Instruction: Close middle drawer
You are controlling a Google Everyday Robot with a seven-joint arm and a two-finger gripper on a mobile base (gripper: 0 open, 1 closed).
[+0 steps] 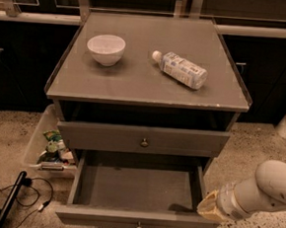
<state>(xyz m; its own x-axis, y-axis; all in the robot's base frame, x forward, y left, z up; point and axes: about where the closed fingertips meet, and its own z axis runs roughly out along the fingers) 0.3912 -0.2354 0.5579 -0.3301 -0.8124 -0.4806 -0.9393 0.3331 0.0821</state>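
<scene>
The middle drawer is grey, the tool beside its right front corner cream-yellow.

Grey worktop carrying a bowl and a bottle.
The worktop is a flat grey square with a thin raised lip along its sides, and two things rest directly on it. A white bowl stands upright in the back left part, open side up. To the right of the bowl and apart from it, a plastic bottle with a white cap and a printed label lies on its side, its cap end toward the bowl and its base angled away to the front right. The gripper is off the worktop, well below and to the right of the bowl.
</scene>
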